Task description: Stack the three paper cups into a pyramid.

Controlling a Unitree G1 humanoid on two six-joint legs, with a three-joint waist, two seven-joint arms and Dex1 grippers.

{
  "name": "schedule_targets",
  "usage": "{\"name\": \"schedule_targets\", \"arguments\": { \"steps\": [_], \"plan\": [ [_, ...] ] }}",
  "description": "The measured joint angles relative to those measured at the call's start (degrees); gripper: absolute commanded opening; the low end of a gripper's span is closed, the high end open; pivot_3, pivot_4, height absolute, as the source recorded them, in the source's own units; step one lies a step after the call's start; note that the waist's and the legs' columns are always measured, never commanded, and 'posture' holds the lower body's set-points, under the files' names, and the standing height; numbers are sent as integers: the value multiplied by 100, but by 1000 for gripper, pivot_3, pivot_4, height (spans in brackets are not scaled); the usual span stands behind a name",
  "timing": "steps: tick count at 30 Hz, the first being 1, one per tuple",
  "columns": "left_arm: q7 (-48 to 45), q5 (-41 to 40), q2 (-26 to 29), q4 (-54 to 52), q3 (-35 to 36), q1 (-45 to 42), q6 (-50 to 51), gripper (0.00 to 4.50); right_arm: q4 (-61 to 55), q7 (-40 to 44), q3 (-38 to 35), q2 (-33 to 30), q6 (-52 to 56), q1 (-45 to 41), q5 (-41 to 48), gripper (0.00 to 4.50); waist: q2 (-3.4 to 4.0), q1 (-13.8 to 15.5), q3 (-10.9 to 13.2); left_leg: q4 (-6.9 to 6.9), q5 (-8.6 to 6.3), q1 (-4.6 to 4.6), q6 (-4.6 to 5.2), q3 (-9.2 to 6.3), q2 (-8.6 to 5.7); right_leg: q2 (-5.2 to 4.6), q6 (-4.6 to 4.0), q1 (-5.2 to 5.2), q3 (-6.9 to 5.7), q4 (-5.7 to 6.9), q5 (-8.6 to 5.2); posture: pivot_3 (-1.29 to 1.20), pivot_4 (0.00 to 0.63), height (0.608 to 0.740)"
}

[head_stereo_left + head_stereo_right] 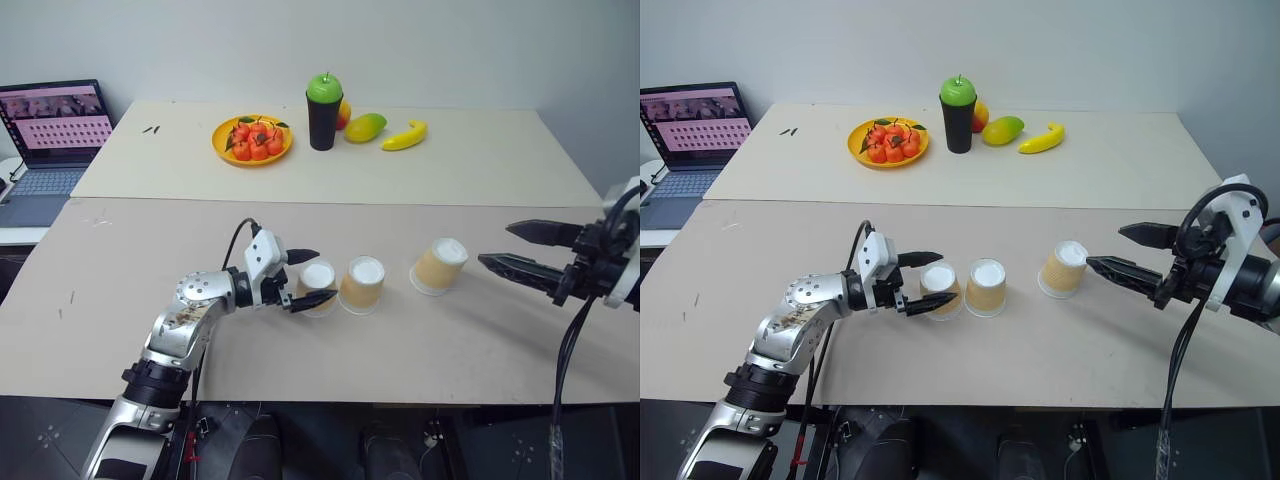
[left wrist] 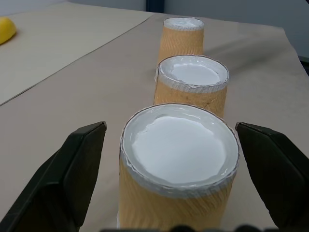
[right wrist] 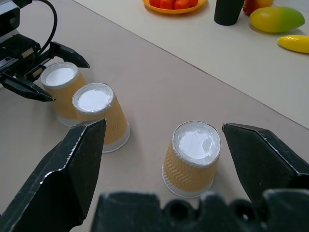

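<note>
Three tan paper cups stand upside down in a row on the near table: the left cup, the middle cup close beside it, and the right cup set further apart. No cup rests on another. My left gripper is open, with its black fingers on either side of the left cup and a gap showing on both sides. My right gripper is open to the right of the right cup and points at it without touching.
On the far table stand a black cup with a green apple on it, a yellow plate of red fruit, a mango and a banana. A laptop sits at the far left.
</note>
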Motion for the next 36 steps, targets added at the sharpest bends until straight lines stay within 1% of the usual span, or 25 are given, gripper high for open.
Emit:
{"name": "schedule_targets", "arguments": {
  "steps": [1,3,7,10,13,16,18,20,21,26,29,36],
  "plan": [
    [16,-39,0,-29,14,-8,52,4439,0,-1,9,0,0,-22,0,4500,0,-1,0,0,0,0,0,0,0,0,0,0,0,0,0,0,150,735],
    [221,-316,-63,-103,188,-267,579,4439,29,20,62,0,-1,-107,-2,4500,-1,1,1,3,2,0,2,-1,0,0,2,0,-1,2,1,0,150,735],
    [602,-906,-35,-342,770,-1256,1394,4439,161,78,117,-6,-9,-225,-22,4500,-2,9,1,6,4,-2,5,-2,-1,0,9,4,-1,-2,3,0,150,735],
    [768,-1221,70,-518,1049,-1804,1849,4439,301,156,271,-6,-26,-328,-70,4500,0,-12,0,1,4,0,5,-2,-2,0,8,3,0,-3,3,0,150,735],
    [854,-1400,170,-552,1119,-1974,2198,4439,380,239,319,-6,-75,-361,-128,4500,0,-40,0,-3,4,0,6,-2,-2,0,8,1,0,-2,3,0,150,735],
    [801,-1566,557,-735,1138,-1954,2566,4439,410,283,364,1,-150,-374,-190,4500,-1,-66,1,-3,4,-1,5,-2,-1,0,8,-2,0,-1,3,0,150,735],
    [556,-1695,1079,-1024,1174,-1794,2772,4439,424,341,361,2,-219,-237,-256,4500,-1,-91,2,-8,4,0,5,-1,-1,0,7,-3,1,-2,3,0,150,735],
    [261,-1870,1631,-1265,1228,-1633,2977,4439,437,387,358,53,-352,106,-401,4500,-3,-89,3,-11,4,-1,5,-2,0,1,6,-4,-1,-3,2,0,150,735],
    [173,-1902,1806,-1315,1278,-1593,3062,4439,490,388,358,136,-383,236,-477,4500,-3,-85,3,-8,4,-1,5,-1,-1,0,7,-3,1,-2,2,0,150,735],
    [-56,-2285,2101,-1598,1356,-1542,3370,4439,588,194,587,666,-869,356,-938,4500,-3,-45,3,0,7,0,1,-1,0,0,18,0,0,-2,-2,0,150,735],
    [-146,-2402,2177,-1693,1346,-1437,3449,4439,731,73,950,934,-1220,446,-1303,4500,-2,-44,3,-1,8,0,1,-1,0,0,13,-3,1,-1,0,0,150,735],
    [-384,-2381,2533,-1752,1318,-1258,3383,4439,823,18,1192,1025,-1504,390,-1593,4500,-1,-43,4,-7,8,-1,1,0,0,0,6,-5,1,-2,3,0,150,735]
  ]
}}
